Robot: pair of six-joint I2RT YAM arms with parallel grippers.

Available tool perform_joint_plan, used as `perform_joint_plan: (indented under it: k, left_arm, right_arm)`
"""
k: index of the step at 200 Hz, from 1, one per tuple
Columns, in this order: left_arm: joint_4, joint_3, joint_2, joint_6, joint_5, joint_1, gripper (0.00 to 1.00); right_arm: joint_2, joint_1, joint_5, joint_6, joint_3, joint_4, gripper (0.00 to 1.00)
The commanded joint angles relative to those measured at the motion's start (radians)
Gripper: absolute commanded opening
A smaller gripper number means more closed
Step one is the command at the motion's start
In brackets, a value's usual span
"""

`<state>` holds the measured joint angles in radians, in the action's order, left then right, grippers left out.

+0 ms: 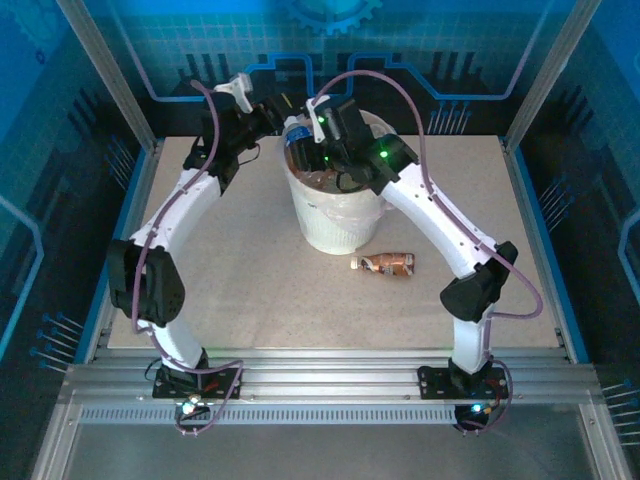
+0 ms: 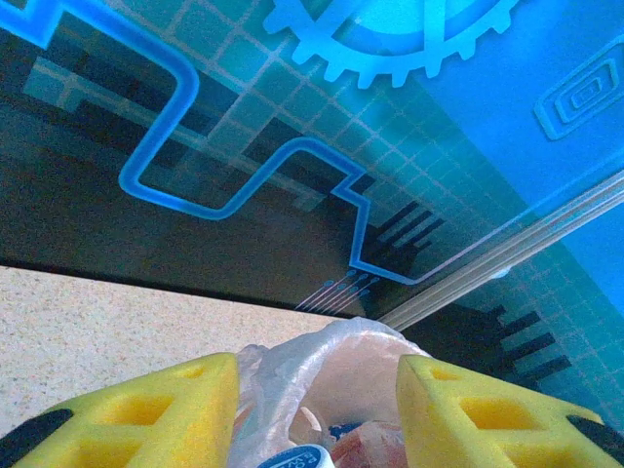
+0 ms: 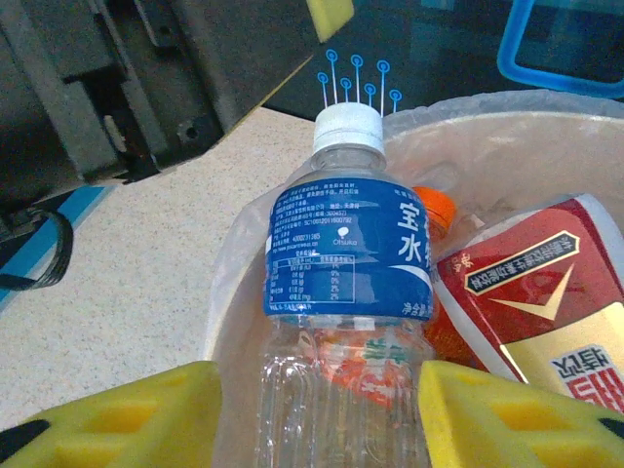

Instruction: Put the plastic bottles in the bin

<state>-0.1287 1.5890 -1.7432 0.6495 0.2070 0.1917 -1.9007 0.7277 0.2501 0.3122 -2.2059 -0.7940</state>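
Right tool (image 3: 322, 382) looks clamped on a clear plastic bottle with a blue label and white cap (image 3: 346, 253). It holds the bottle over the rim of the large round white bin with a plastic bag liner (image 3: 507, 102), where a crushed red-labelled bottle (image 3: 531, 292) and others already lie. Left tool (image 2: 318, 369) hovers at the same bin with its yellow fingers part-way apart; whether it grips anything cannot be told. This appears to be the step of closing the left tool on the bottle's cap. The next move calls for carrying the blue-labelled bottle fully inside the rim before letting go. One brown-labelled bottle (image 1: 385, 264) lies on the speckled surface (image 1: 250, 270) just beside the bin, probably the next pick.
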Motion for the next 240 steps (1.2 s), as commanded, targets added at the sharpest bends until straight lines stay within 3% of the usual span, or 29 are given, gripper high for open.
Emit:
perform_joint_plan:
  k: [1, 62, 126, 163, 240]
  left_arm:
    - [-0.033, 0.023, 0.005, 0.002, 0.022, -0.008, 0.47]
    - [0.001, 0.040, -0.032, -0.001, 0.035, -0.006, 0.19]
    - [0.024, 0.057, -0.049, -0.020, 0.069, -0.003, 0.15]
    - [0.046, 0.081, -0.075, -0.029, 0.084, 0.000, 0.10]
    - [0.164, 0.210, -0.146, -0.140, 0.135, 0.060, 0.08]
  right_arm:
    - [0.004, 0.012, -0.021, -0.021, 0.002, 0.003, 0.50]
    - [-0.086, 0.009, 0.021, -0.044, -0.088, -0.087, 0.35]
    - [-0.033, 0.004, 0.076, -0.002, 0.043, -0.104, 0.29]
    - [0.031, 0.004, 0.068, 0.027, 0.151, -0.054, 0.30]
    - [0.054, 0.004, 0.000, 0.003, 0.127, -0.002, 0.49]
